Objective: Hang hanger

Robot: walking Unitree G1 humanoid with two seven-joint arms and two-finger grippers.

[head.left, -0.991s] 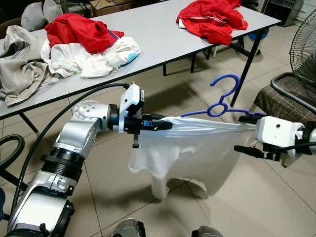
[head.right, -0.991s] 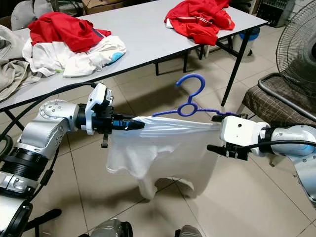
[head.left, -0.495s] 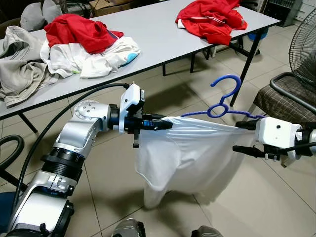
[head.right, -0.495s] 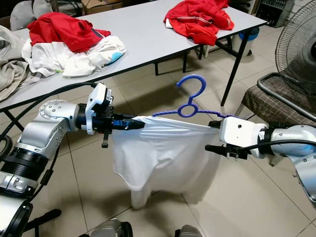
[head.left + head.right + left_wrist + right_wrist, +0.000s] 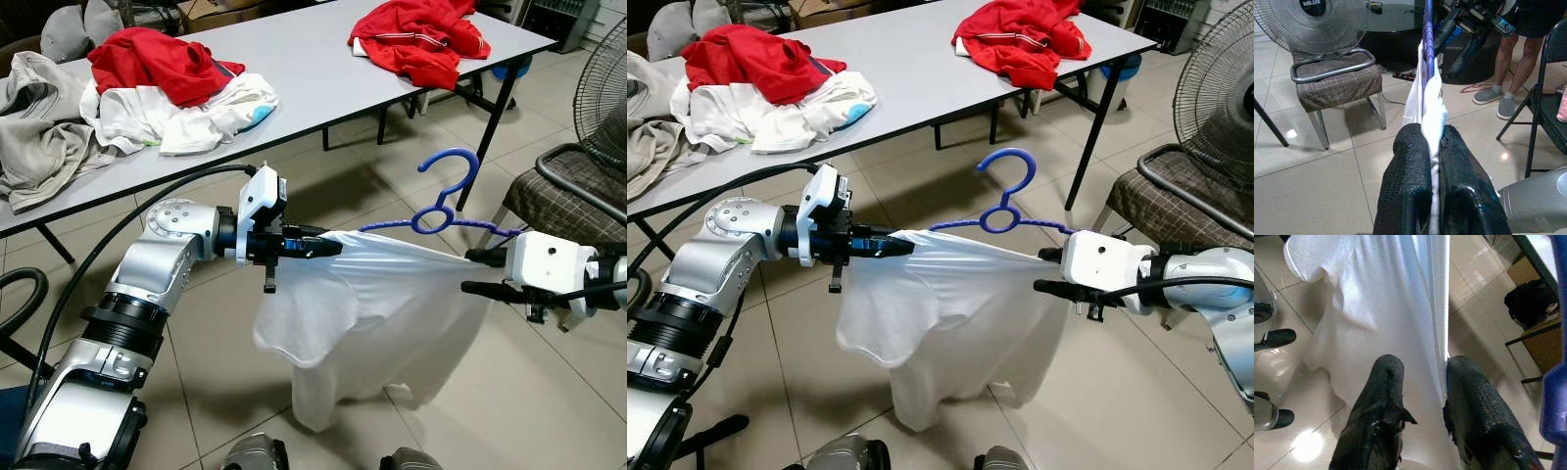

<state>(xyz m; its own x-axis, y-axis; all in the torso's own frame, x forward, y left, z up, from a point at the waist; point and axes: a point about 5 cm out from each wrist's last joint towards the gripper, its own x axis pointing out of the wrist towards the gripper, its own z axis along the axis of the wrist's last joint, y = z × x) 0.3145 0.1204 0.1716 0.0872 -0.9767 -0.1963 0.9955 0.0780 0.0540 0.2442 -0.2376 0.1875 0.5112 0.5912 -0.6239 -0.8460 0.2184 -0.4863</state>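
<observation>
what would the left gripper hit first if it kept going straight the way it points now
Probably the right gripper, facing it across the white shirt and blue hanger stretched between them. Past that stand a chair and fan, though depth is unclear.

The floor (image 5: 549, 392) is of pale glossy tiles that reflect the lamps above, and a long grey table (image 5: 304, 69) on black legs stands across it, carrying a red garment (image 5: 416, 39) at one end and a heap of red, white and beige clothes (image 5: 127, 93) at the other. At the robot's right stands a chair (image 5: 573, 196) with a checked brown cushion and a chrome frame, and just beside it a standing fan (image 5: 602, 83) (its grille is cut by the picture's edge). In the left wrist view a person's legs (image 5: 1513, 63) stand near a black folding chair (image 5: 1547, 103).
</observation>
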